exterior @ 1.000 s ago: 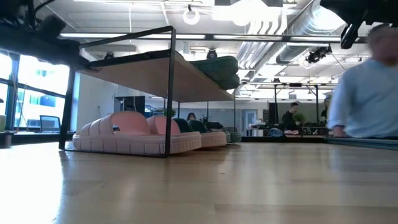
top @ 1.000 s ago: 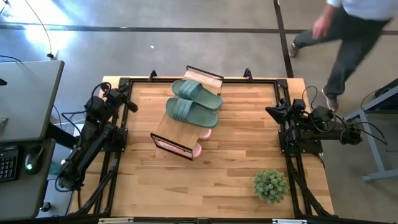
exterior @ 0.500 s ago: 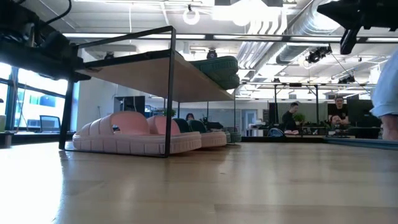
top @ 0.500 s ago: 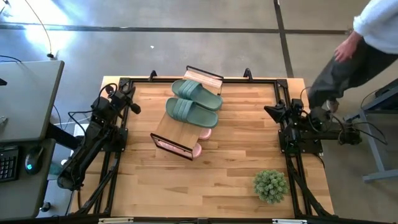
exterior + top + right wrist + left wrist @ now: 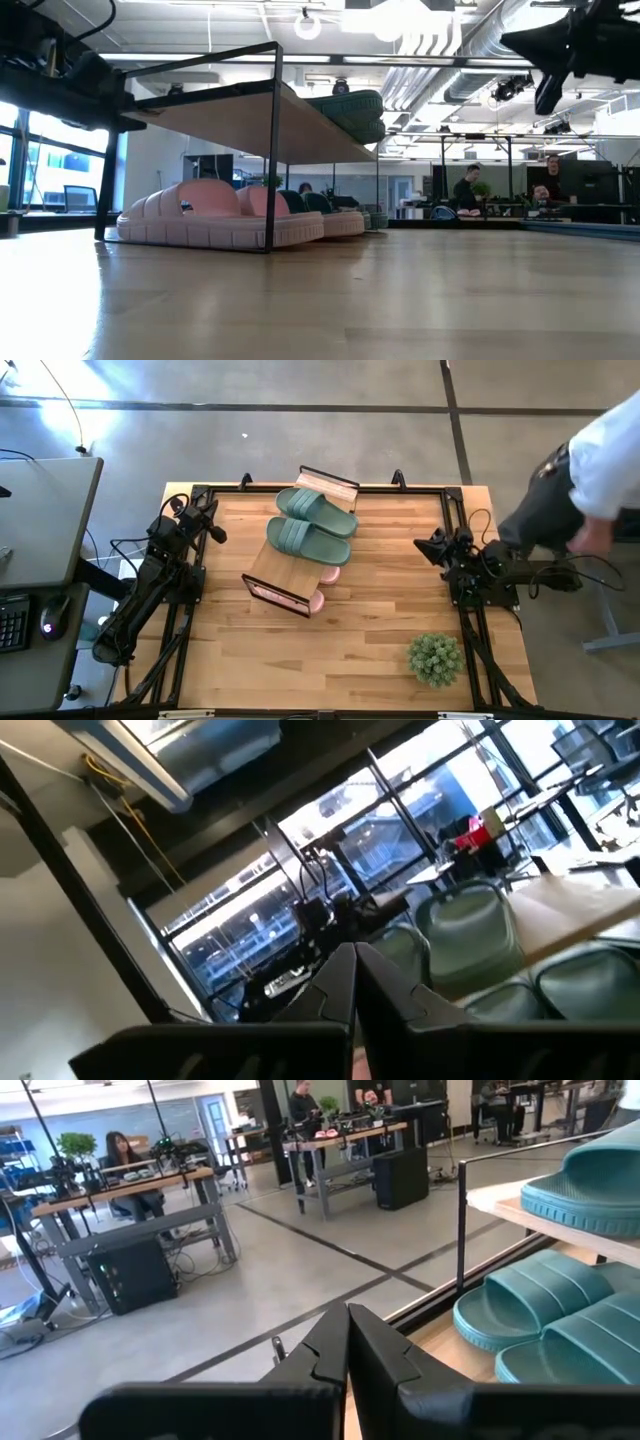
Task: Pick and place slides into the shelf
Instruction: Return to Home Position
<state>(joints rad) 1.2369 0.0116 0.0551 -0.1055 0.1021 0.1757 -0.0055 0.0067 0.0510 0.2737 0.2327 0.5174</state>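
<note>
The shelf (image 5: 276,566) stands mid-table, with two green slides (image 5: 312,525) lying on its wooden top. A pink pair (image 5: 205,216) rests on its soles under the top plank, and more green slides (image 5: 540,1315) lie beside it. My left gripper (image 5: 216,533) is shut at the table's far left corner, pointing level toward the shelf with nothing in it (image 5: 347,1316). My right gripper (image 5: 420,546) is shut at the table's right edge, tipped slightly upward and holding nothing (image 5: 354,952). Both are well clear of the shelf.
A small green potted plant (image 5: 435,658) stands near the table's front right corner. Black frame rails (image 5: 320,488) run along the table's edges. A person (image 5: 590,470) bends close behind my right arm, off the table. A desk (image 5: 40,530) stands to the left.
My right gripper has sunk and edged toward the table's middle, tipping its nose upward. My left gripper dropped a little early on, then kept still. Both stayed shut. The person has walked along the table's right side and bent down behind my right arm.
</note>
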